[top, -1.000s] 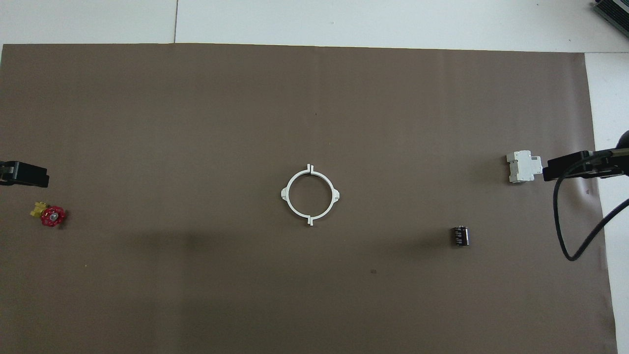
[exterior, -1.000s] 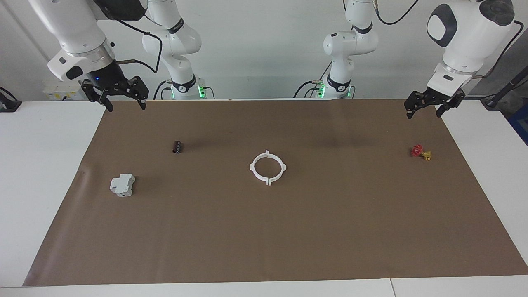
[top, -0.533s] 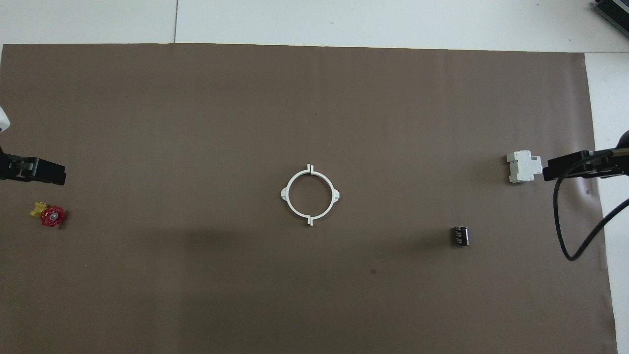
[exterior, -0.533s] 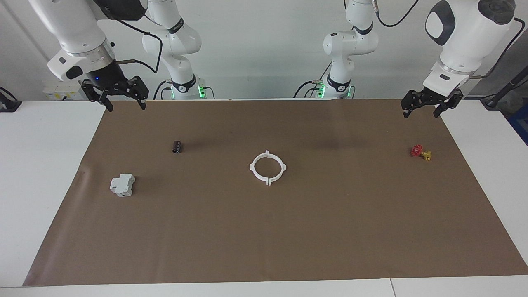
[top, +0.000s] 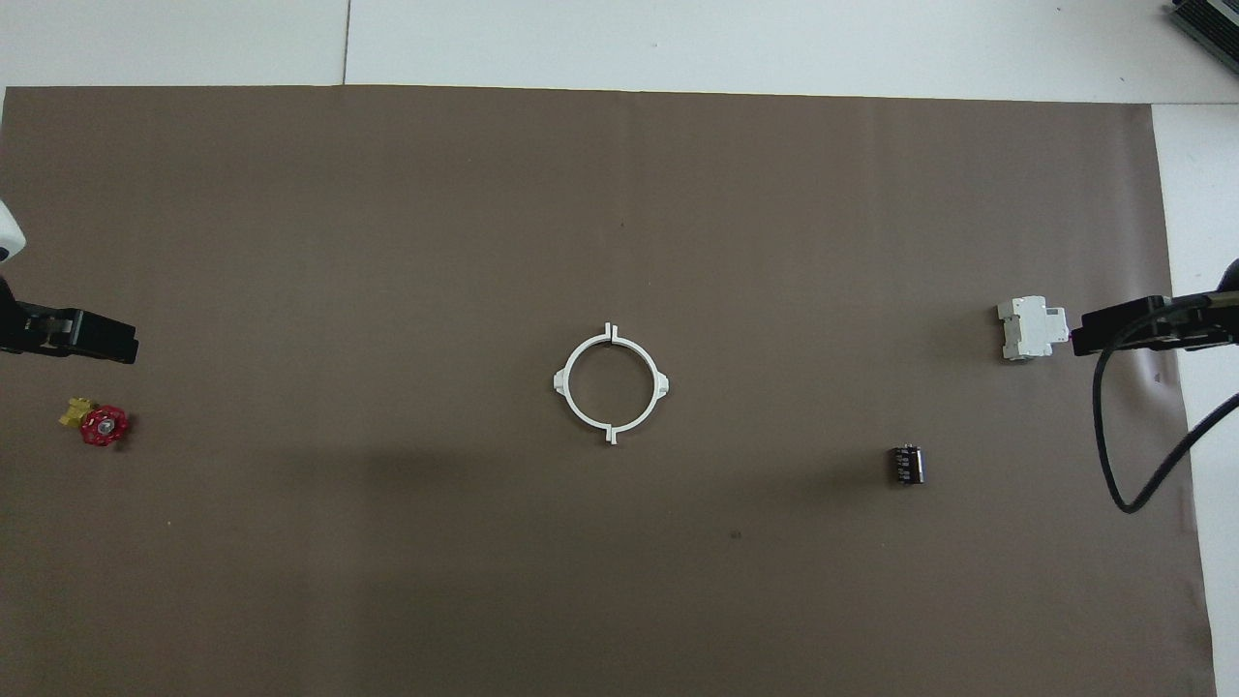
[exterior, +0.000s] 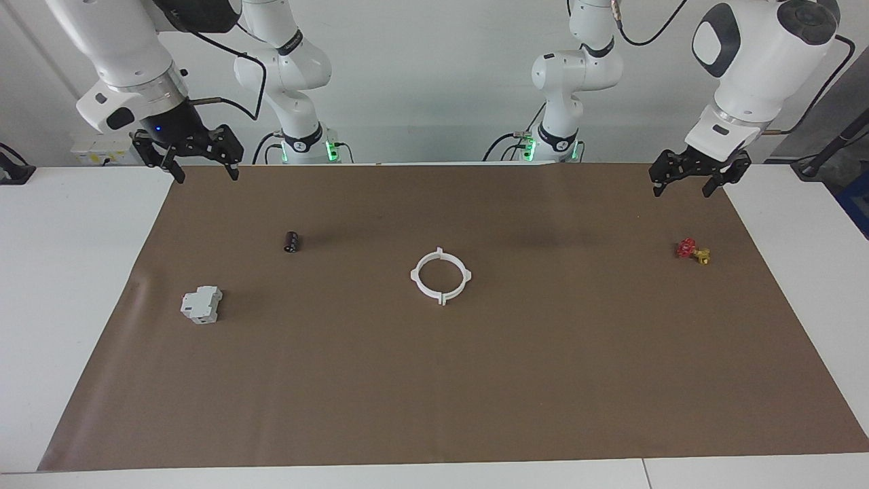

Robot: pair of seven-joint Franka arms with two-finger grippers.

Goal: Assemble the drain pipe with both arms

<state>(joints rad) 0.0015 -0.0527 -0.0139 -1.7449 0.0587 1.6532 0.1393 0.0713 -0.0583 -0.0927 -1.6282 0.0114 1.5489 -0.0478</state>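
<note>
The drain pipe lies in the middle of the brown mat as two thin white half-rings closed into one ring with small outward tabs; it also shows in the overhead view. My left gripper hangs open and empty in the air at the left arm's end of the mat, over the mat near the valve. My right gripper hangs open and empty over the mat's edge at the right arm's end. Neither gripper touches the ring.
A red-and-yellow valve lies at the left arm's end of the mat. A grey-white boxy block and a small black cylinder lie toward the right arm's end. White table surrounds the mat.
My left gripper has drifted a little inward over the mat, toward the right arm's end. The right arm and the ring have not moved.
</note>
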